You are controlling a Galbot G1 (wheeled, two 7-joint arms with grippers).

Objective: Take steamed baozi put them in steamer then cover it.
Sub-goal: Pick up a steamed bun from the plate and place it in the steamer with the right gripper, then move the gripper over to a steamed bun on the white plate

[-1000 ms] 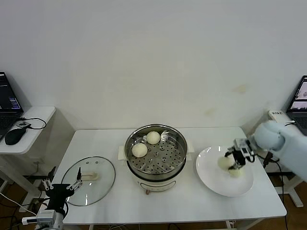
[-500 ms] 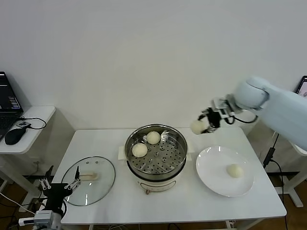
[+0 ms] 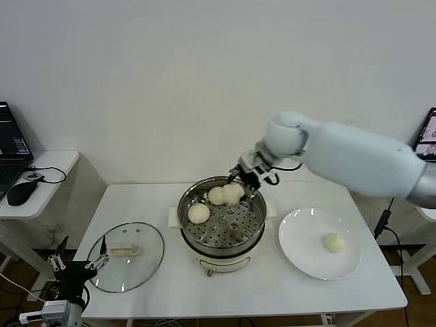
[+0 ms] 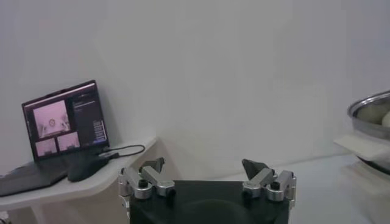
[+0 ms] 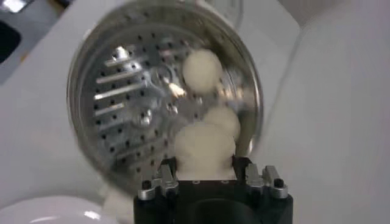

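Head view: right gripper (image 3: 240,185) is over the back rim of the steamer (image 3: 221,219), fingers clamped on a baozi (image 3: 234,193), held up near another bun (image 3: 216,195) on the perforated tray. Third bun (image 3: 198,213) sits nearer the front left of the tray, 4th one (image 3: 332,242) is alone on the white plate (image 3: 300,252) to the right. Cover (image 3: 126,255) lies flat on the table (image 3: 272,286) left of the steamer. Left gripper (image 3: 76,264) is parked by the table's front left corner. Left wrist view: left gripper (image 4: 203,168) w/ jaws spread wide, nothing between them, laptop (image 4: 61,122) on a side desk behind. Right wrist view: right gripper (image 5: 206,164) grips the baozi (image 5: 204,148) just above the steamer tray (image 5: 131,103), 2 buns beyond it.
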